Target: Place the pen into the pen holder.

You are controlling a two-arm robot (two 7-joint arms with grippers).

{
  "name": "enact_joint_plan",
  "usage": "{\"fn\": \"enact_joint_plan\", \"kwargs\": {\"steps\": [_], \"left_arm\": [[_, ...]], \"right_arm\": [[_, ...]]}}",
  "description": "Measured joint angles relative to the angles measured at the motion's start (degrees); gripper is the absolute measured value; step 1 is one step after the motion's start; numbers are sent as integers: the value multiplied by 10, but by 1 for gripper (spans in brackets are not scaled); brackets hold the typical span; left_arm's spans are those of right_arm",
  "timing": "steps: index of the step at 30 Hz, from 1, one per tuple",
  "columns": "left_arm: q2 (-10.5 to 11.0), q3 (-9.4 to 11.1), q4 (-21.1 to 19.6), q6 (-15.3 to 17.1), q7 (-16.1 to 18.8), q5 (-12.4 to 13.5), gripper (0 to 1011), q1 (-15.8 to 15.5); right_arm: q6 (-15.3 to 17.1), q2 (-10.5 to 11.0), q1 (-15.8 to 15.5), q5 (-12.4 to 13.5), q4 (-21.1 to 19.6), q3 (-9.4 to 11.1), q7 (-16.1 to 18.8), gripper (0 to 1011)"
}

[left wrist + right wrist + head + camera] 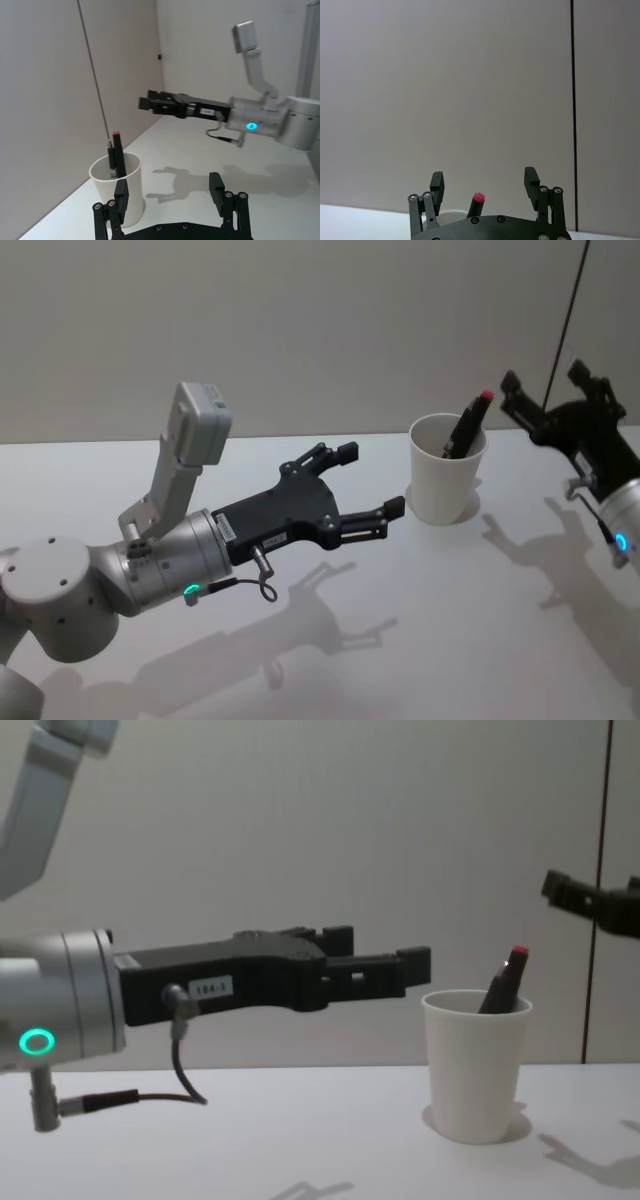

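A plain white counter (420,640) carries the things, running back to a grey wall. Directly on it, toward the far right, stands the pen holder (446,483), a white paper cup sitting upright on its narrower base. The cup throws a soft shadow onto the counter surface just beside its foot.

On the white table (420,640) the near stretch lies bare. The cup (445,485) stands far right, with the left gripper (372,480) open to its left and the right gripper (545,390) open to its right.
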Motion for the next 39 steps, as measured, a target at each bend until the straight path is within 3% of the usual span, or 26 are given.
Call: {"fn": "enact_joint_plan", "kwargs": {"steps": [18, 25, 39], "left_arm": [[-16, 14, -2, -13, 137, 61, 1001, 10], [-22, 19, -3, -17, 190, 84, 1001, 14], [-34, 29, -5, -26, 293, 130, 1001, 21]], "right_arm": [[66, 28, -94, -67, -92, -6, -28, 1001], [77, 32, -109, -78, -107, -7, -33, 1002], [78, 33, -111, -79, -108, -7, -33, 1002]]}}
